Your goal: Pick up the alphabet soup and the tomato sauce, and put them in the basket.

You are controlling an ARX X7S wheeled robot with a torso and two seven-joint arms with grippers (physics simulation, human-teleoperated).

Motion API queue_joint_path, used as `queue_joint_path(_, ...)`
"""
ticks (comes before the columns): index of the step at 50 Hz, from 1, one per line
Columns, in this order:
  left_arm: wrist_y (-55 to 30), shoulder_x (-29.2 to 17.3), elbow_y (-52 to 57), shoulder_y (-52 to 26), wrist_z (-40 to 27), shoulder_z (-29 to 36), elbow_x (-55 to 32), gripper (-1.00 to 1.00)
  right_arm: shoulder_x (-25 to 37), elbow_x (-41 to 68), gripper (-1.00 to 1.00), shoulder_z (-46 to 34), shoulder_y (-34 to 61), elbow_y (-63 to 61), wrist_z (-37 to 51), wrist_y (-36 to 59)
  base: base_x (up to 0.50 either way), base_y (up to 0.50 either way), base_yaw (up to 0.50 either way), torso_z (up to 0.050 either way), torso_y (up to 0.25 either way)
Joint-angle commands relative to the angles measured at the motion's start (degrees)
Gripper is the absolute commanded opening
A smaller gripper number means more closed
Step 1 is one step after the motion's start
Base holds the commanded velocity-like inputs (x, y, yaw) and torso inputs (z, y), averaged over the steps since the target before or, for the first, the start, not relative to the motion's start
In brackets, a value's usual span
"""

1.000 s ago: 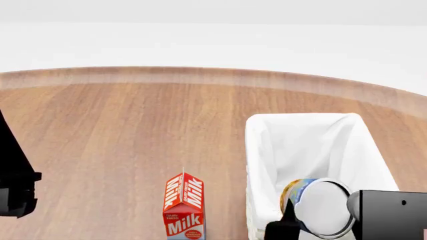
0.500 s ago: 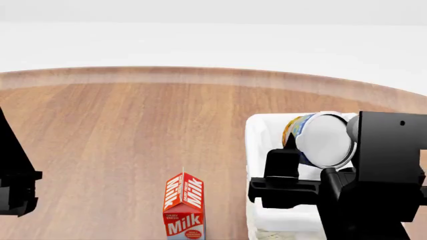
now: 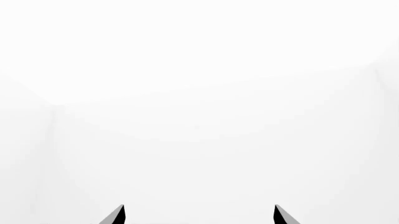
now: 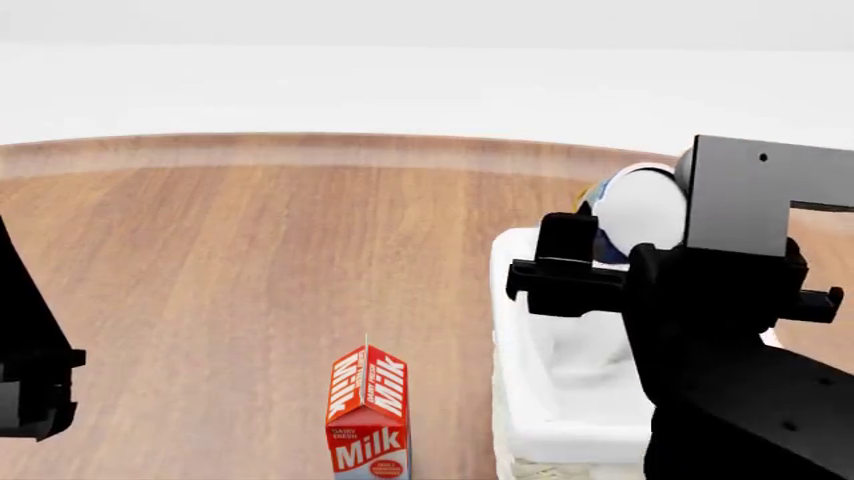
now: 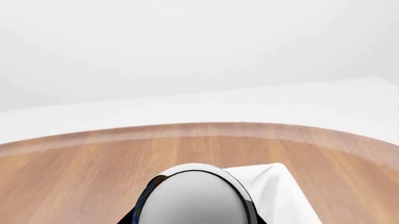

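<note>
The alphabet soup (image 4: 638, 210), a can with a blue and yellow label and a silver top, hangs on its side over the far end of the basket (image 4: 523, 300), with my right gripper (image 4: 625, 228) shut on it. The right wrist view is filled low down by the can's silver top (image 5: 190, 196), with a corner of the basket's white liner (image 5: 277, 193) beside it. At the head view's left edge, my left gripper (image 4: 32, 388) is well away from both. Its two fingertips (image 3: 117, 215) stand apart with nothing between them. The tomato sauce is out of view.
A red and white milk carton (image 4: 368, 412) stands upright on the wooden table (image 4: 267, 250), left of the basket's near end. The table's curved far edge (image 4: 334, 150) meets a white background. My right arm (image 4: 734, 350) hides much of the basket.
My right arm has risen and carried the alphabet soup away from me, from low over the basket's near end to above its far end. The left arm and milk carton have stayed put.
</note>
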Motion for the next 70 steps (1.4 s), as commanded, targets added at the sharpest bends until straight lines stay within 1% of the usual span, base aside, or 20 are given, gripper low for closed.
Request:
queue_joint_path(1,0.46,-0.02,0.00,0.71,-0.14,-0.33,-0.42,1.00,-4.60,-9.13,-1.00,-2.90,4.03,10.10,-6.99,-1.38,0.00,0.00,0.00,0.000,0.000)
queue_joint_path(5,0.48,-0.01,0.00,0.72,-0.03,-0.31,-0.35,1.00,-5.92,-12.11,-1.00,-4.70,5.85,14.12,-9.03,-1.76,0.00,0.00,0.00,0.000,0.000)
queue_joint_path(11,0.25,0.00,0.00,0.47,0.05,-0.39,-0.20,1.00,-9.00,-17.39,-1.00,-6.95,9.06,23.94,-12.57,-4.19,0.00,0.00,0.00,0.000,0.002)
queue_joint_path(29,-0.43,-0.03,0.00,-0.14,0.32,-0.44,-0.20,1.00,-15.57,-24.48,-1.00,-9.15,14.99,44.17,-21.03,-11.54,0.00,0.00,0.00,0.000,0.001)
queue_joint_path(31,-0.36,-0.04,-0.01,0.00,0.18,-0.24,-0.23,1.00,-16.91,-25.62,-1.00,-9.66,16.35,48.17,-22.43,-12.57,0.00,0.00,0.00,0.000,0.000)
queue_joint_path(37,-0.24,-0.11,-0.01,0.37,0.02,-0.37,-0.57,1.00,-18.93,-27.56,-1.00,-10.90,17.89,53.76,-25.15,-14.43,0.00,0.00,0.00,0.000,0.002)
queue_joint_path(48,0.36,-0.14,-0.02,1.24,-0.20,-0.22,-0.61,1.00,-24.68,-31.44,-1.00,-12.17,23.14,70.35,-29.17,-19.58,0.00,0.00,0.00,0.001,0.000)
queue_joint_path(58,0.57,-0.04,0.00,0.84,-0.19,-0.16,-0.66,1.00,-27.17,-32.93,-1.00,-12.79,25.29,78.49,-31.05,-21.50,0.00,0.00,0.00,0.000,0.001)
queue_joint_path(61,0.67,-0.03,0.00,0.78,-0.27,-0.36,-0.87,1.00,-27.74,-33.11,-1.00,-12.93,25.76,80.31,-32.24,-21.79,0.00,0.00,0.00,0.000,0.000)
queue_joint_path(62,0.69,-0.03,0.00,0.77,-0.20,-0.29,-0.79,1.00,-28.28,-33.56,-1.00,-13.13,24.98,81.78,-32.86,-23.28,0.00,0.00,0.00,0.000,0.000)
queue_joint_path(63,0.64,-0.02,0.00,0.72,-0.14,-0.23,-0.66,1.00,-28.71,-33.63,-1.00,-13.18,26.40,83.21,-33.45,-22.79,0.00,0.00,0.00,0.000,0.000)
queue_joint_path(70,0.84,-0.02,0.00,0.70,0.15,-0.90,-1.03,1.00,-30.12,-34.60,-1.00,-13.71,27.58,87.89,-36.16,-23.76,0.00,0.00,0.00,0.000,0.001)
